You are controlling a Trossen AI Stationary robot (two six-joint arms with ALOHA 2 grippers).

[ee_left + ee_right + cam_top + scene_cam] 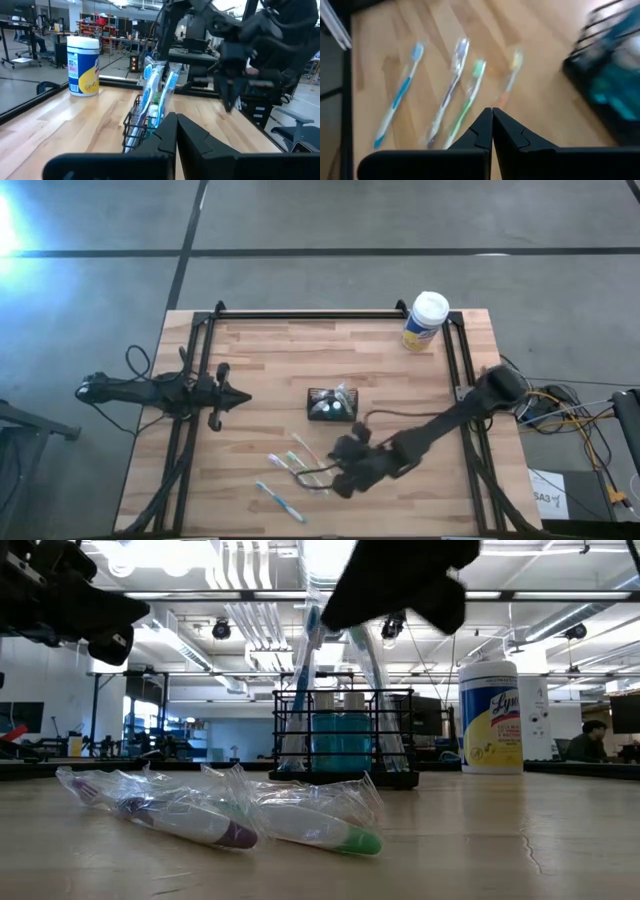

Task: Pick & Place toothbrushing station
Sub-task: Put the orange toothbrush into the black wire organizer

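Standing brushes in toothbrushing station (147, 112), a mere blob overhead (332, 404).

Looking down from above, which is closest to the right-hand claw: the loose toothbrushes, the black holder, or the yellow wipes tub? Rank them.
From the right gripper, shut above the table's front:
1. Loose toothbrushes: lying right beside it, toward the left arm's side.
2. Toothbrushing station: at mid-table, farther back.
3. Yellow canister: by the far right corner, clearly farthest.
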